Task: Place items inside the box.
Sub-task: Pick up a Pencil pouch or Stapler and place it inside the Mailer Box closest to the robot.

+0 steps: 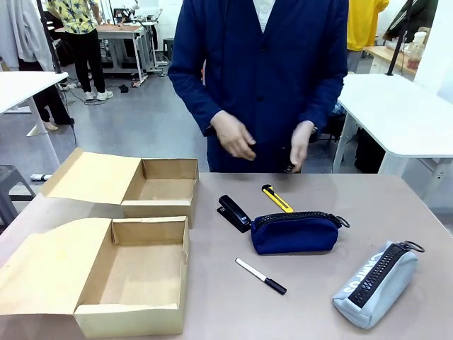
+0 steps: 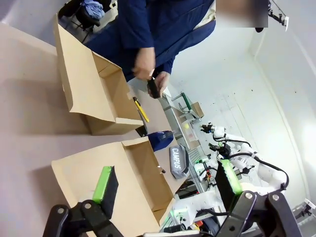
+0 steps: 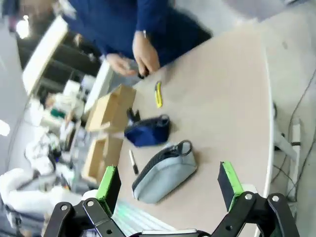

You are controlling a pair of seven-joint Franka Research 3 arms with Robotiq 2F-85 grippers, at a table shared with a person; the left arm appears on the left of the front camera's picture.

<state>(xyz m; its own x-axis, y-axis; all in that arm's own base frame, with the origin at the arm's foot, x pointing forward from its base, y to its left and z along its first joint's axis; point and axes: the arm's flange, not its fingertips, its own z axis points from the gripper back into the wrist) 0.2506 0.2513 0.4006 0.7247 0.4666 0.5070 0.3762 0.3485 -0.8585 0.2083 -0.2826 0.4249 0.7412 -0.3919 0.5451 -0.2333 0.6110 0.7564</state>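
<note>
Jaws of both arms stand released and grasp nothing. The left gripper [image 2: 167, 180] has its green pads [image 2: 105, 183] spread wide above the table. The right gripper [image 3: 169, 181] is likewise spread, clear of every item.

Two open brown cardboard boxes sit on the robot's left of the tan table [image 1: 396, 205], each with its lid flap folded outward. The near box [image 1: 131, 320] and the far box [image 1: 157, 210] stand just beside each other, and both interiors are bare.

All items lie outside the boxes:
- The black stapler [image 1: 233, 212] lies near the table's middle, just beside the left end of the navy zip pouch [image 1: 294, 232].
- The yellow utility knife [image 1: 277, 198] lies just beyond that pouch, towards the person.
- The white pen with black cap [image 1: 260, 275] lies flat on the robot's side of the navy pouch, apart from it.
- The grey zip pouch [image 1: 375, 283], zip uppermost, rests on the robot's right, well apart from the boxes.

The person in a dark blue coat stands at the far edge with both hands [image 1: 233, 134] raised above the table, holding a small dark item. Something small and dark shows by the fingers; what it is cannot be told.
</note>
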